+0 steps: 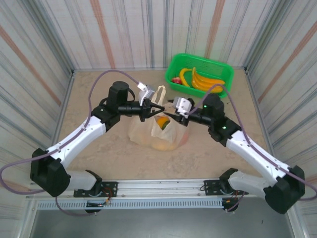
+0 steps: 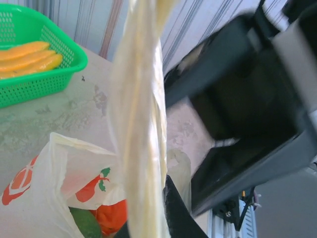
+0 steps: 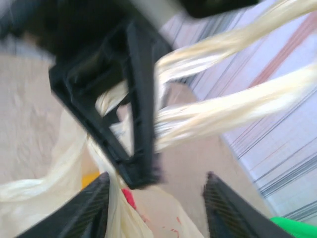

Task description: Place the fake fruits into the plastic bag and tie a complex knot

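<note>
The plastic bag [image 1: 148, 135] stands mid-table, cream with red prints, its handles pulled up between my two grippers. Inside it are fake fruits: an orange one [image 2: 111, 218] and a green one [image 2: 86, 225], and from above an orange one [image 1: 162, 122]. My left gripper [image 1: 148, 110] is shut on a twisted handle strip [image 2: 141, 109], which runs up from between its fingers [image 2: 178, 213]. My right gripper [image 3: 156, 198] is open just beside the left one's black fingers [image 3: 129, 109], with nothing between its pads; two handle strips [image 3: 233, 111] stretch past it. Whether the strips form a knot I cannot tell.
A green basket [image 1: 218, 67] stands at the back right, holding yellow bananas [image 1: 200, 80] and a red fruit [image 1: 176, 80]; the left wrist view has it [image 2: 44, 84] too. Striped walls close in the sandy table on three sides. The right arm's body [image 2: 247, 109] looms close to the left gripper.
</note>
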### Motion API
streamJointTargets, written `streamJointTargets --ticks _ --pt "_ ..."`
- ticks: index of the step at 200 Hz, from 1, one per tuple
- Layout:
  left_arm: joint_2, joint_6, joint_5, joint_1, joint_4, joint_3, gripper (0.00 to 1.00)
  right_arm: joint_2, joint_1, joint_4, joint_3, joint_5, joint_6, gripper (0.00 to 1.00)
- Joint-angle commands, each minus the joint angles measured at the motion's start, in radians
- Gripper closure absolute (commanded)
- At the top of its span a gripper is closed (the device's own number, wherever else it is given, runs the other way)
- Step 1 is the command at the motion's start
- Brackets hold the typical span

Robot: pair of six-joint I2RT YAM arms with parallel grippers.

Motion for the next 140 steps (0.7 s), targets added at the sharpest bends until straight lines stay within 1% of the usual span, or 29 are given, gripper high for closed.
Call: streamJointTargets --ticks 1,20,32,41,64,74,111,119,128,129,131,140 --pt "-0.026 0.064 -0.019 -0.01 0.042 -0.022 1.0 -0.045 -0.025 0.021 0.046 -0.102 0.24 0.43" --pt "-0.019 0.083 -0.022 -0.018 0.037 -0.029 1.0 -0.005 -0.03 -0.002 0.126 -0.088 0.331 0.41" --pt "-0.019 0.089 -0.025 -0.022 0.037 -0.033 1.0 0.027 -0.042 0.019 0.16 -0.11 0.391 0.38" --pt "-0.019 0.095 -0.024 -0.026 0.04 -0.036 1.0 0.057 -0.051 0.009 0.195 -0.139 0.426 0.37" --pt "-0.024 0.112 -0.028 -0.039 0.033 -0.038 1.0 0.143 -0.05 -0.057 0.284 -0.181 0.44 0.37" --pt "-0.026 0.117 -0.033 -0.045 0.028 -0.037 1.0 0.164 -0.047 -0.079 0.304 -0.18 0.436 0.39" --pt "-0.033 0.12 -0.055 -0.041 0.014 -0.035 1.0 0.178 -0.062 -0.116 0.325 -0.263 0.447 0.66" --pt "-0.033 0.118 -0.057 -0.039 0.014 -0.035 1.0 0.177 -0.066 -0.125 0.326 -0.28 0.446 0.76" --pt "-0.032 0.114 -0.058 -0.034 0.015 -0.035 1.0 0.168 -0.073 -0.123 0.322 -0.287 0.447 0.93" --pt "-0.032 0.112 -0.059 -0.033 0.015 -0.035 1.0 0.166 -0.073 -0.122 0.322 -0.287 0.447 0.97" --pt "-0.031 0.112 -0.059 -0.033 0.015 -0.036 1.0 0.164 -0.076 -0.118 0.319 -0.287 0.45 1.0" --pt "-0.031 0.102 -0.058 -0.023 0.017 -0.037 1.0 0.143 -0.09 -0.095 0.305 -0.274 0.463 1.0"
